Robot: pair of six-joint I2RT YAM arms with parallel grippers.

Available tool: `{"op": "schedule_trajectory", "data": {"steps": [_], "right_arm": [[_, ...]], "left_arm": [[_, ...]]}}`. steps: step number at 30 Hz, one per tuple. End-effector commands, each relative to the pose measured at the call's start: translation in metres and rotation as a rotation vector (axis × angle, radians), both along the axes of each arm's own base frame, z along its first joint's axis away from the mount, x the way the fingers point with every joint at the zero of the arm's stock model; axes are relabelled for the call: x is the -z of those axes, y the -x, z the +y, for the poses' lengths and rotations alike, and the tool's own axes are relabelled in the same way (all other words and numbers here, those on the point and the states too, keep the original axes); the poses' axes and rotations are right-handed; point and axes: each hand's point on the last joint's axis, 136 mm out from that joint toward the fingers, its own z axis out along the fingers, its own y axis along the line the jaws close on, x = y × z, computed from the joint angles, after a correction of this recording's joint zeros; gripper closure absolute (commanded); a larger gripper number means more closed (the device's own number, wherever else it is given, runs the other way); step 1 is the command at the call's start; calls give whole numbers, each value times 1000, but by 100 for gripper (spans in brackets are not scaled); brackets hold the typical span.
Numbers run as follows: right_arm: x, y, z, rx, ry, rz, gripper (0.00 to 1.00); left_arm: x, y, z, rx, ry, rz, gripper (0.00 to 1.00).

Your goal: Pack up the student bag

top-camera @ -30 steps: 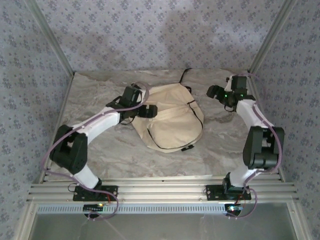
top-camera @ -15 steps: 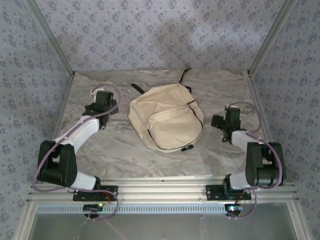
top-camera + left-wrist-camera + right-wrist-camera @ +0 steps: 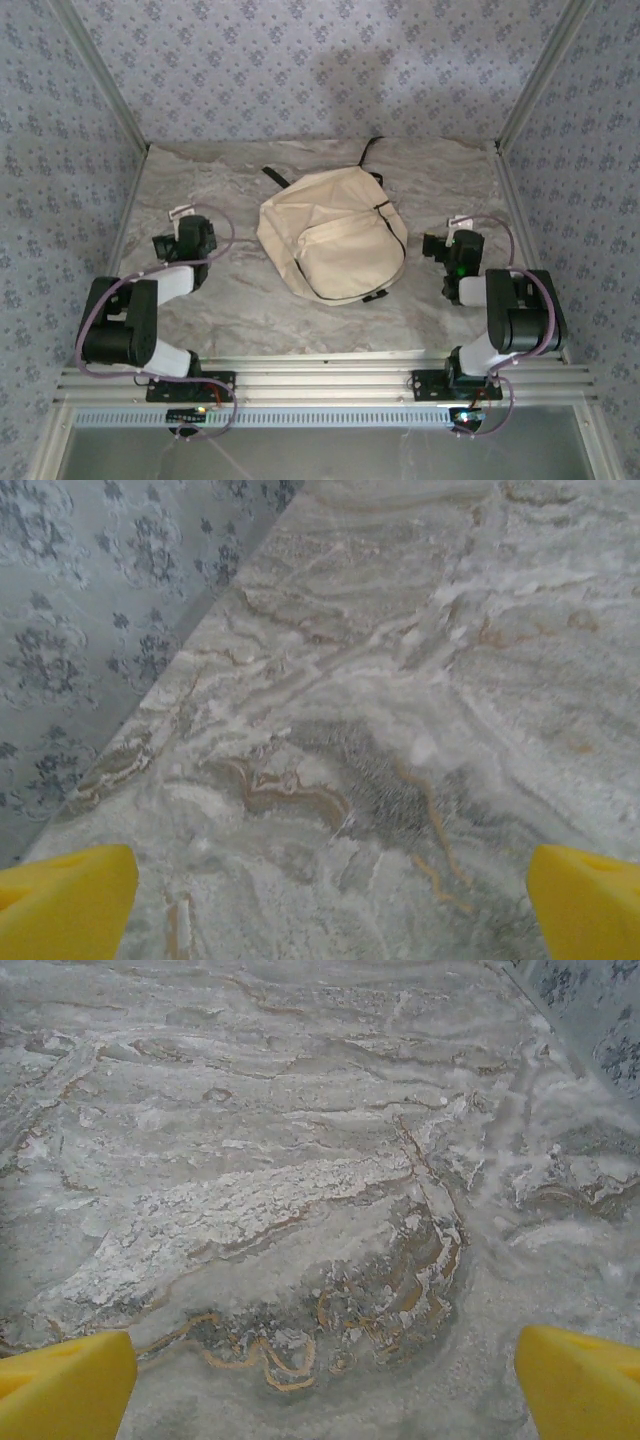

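- The room is a closed booth: grey floral-patterned walls [image 3: 320, 60] rise on 3 sides of the worktop and leave little space to swing anything wide.
- The worktop [image 3: 240, 300] is a marble-look sheet, smooth and probably slick, so a soft thing would likely slide when pushed rather than lift.
- The student bag [image 3: 335, 235] lies flat at the middle of the worktop, a little toward the far edge, with its front pocket [image 3: 350, 255] facing up. It looks limp and light – thin fabric, sagging and creased, no stiff frame – and would likely fold wherever it is pinched.
- The left arm [image 3: 125, 320] is folded back near the left edge and the right arm [image 3: 520, 320] near the right edge, both well apart from the bag.
- The left gripper [image 3: 325, 910] is spread wide over bare marble, its yellow fingers [image 3: 60, 900] holding nothing.
- The right gripper [image 3: 325, 1385] is likewise spread and free of any load, above bare marble near the right edge.
- The 2 black straps [image 3: 275, 178] trail from the bag toward the far edge – firm, narrow holds for dragging it.
- The black zipper line [image 3: 395, 225] along the bag's right side looks the better hold for opening; I cannot tell where its pull sits.
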Motion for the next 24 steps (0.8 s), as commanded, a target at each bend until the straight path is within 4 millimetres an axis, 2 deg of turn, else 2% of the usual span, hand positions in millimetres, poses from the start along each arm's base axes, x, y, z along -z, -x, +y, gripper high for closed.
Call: {"op": "schedule_trajectory", "data": {"steps": [1,6,24], "right_arm": [[-20,-15,15,-69,-38,-71,0],[-20,-15,14,-66,-35,-73,0],[-20,-15,16,-77,-38,-73,0]], "left_arm": [[-18,-17,-1,98,116,-177,0],[-5,-21,-24,257,118,-228,1],[-4,-22,-26,249,107,-185,1]]}}
